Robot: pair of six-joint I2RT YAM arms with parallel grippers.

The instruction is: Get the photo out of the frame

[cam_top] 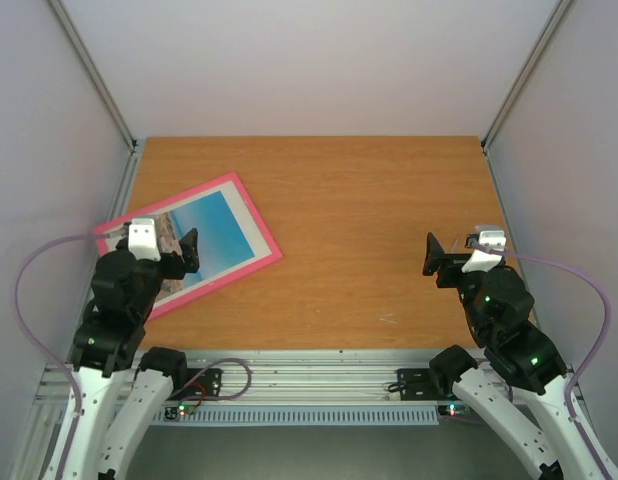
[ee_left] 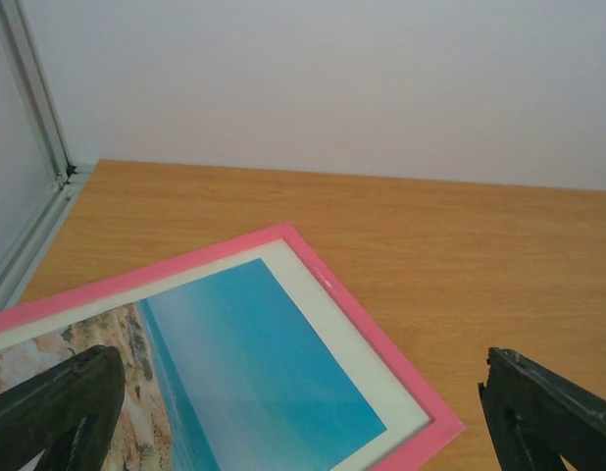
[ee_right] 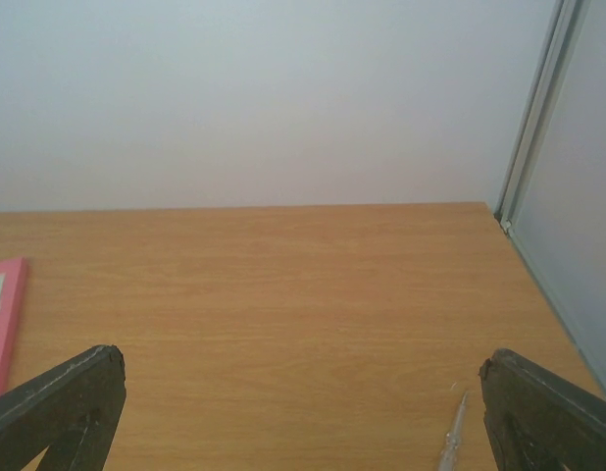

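at left end effector (cam_top: 166, 243), wide open and empty above the frame (cam_top: 259, 232), face up on the table (cam_top: 369, 220) at left with the photo (cam_top: 214, 225) inside; at right end effector (cam_top: 459, 248), equally wide, well apart. looks like the approach step; next calls for turning it over to reach the backing.

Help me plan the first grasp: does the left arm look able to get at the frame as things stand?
Probably yes. The left gripper hangs open above the near part of the frame, with nothing between them; it lies flat and uncovered on the table.
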